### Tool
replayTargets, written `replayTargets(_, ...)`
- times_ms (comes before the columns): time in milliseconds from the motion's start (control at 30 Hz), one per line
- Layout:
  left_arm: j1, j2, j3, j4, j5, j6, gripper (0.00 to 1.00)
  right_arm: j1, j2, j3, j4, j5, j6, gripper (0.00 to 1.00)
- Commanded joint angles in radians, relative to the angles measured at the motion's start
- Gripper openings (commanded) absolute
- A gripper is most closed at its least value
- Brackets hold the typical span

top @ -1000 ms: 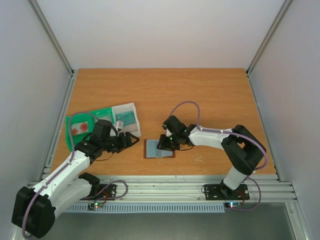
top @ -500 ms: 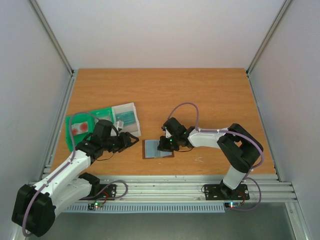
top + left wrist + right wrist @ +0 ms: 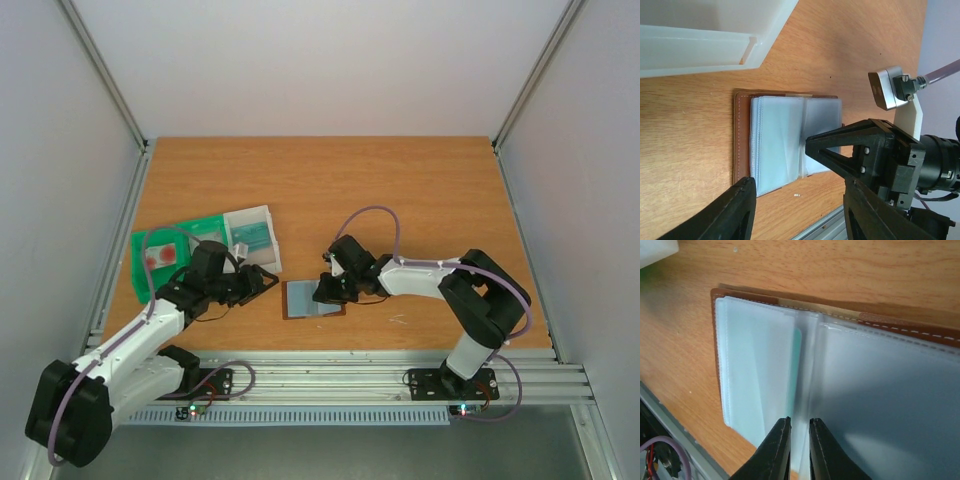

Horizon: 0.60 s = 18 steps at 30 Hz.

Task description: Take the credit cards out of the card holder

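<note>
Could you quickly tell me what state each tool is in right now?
Left tool: open, empty.
Right tool: nearly closed at the wallet's middle; whether it grips anything cannot be told.

I see the card holder (image 3: pixel 775 142) lying open on the table (image 3: pixel 690 125). The right end effector (image 3: pixel 809 144) reaches over its far half, my left end effector (image 3: pixel 800 212) gapes empty beside it, and a white tray (image 3: pixel 715 35) sits near it.

Card holder (image 3: pixel 300 298) right of tray (image 3: pixel 180 230)
</note>
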Motion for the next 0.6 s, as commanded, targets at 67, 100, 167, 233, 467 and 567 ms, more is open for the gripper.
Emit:
replayTargets(67, -0.006, -0.026, -0.041, 0.093, 0.013, -0.025, 0.50, 0.005, -0.027, 0.055, -0.047, -0.012, 0.007, 0.14)
replayTargets(100, -0.006, -0.025, -0.044, 0.097, 0.016, -0.028, 0.50, 0.004, -0.022, 0.059, -0.047, -0.012, 0.008, 0.14)
replayTargets(167, -0.006, -0.022, -0.056, 0.106, 0.013, -0.032, 0.50, 0.005, -0.005, 0.064, -0.043, -0.019, 0.013, 0.15)
replayTargets(233, -0.006, -0.016, -0.065, 0.127, 0.018, -0.042, 0.50, 0.005, 0.019, 0.067, -0.026, -0.034, 0.022, 0.15)
replayTargets(467, -0.006, 0.002, -0.086, 0.166, 0.028, -0.062, 0.50, 0.006, 0.081, 0.086, -0.032, -0.035, 0.022, 0.15)
replayTargets(567, -0.006, 0.009, -0.087, 0.179, 0.036, -0.070, 0.50, 0.006, 0.094, 0.075, -0.030, -0.031, 0.025, 0.12)
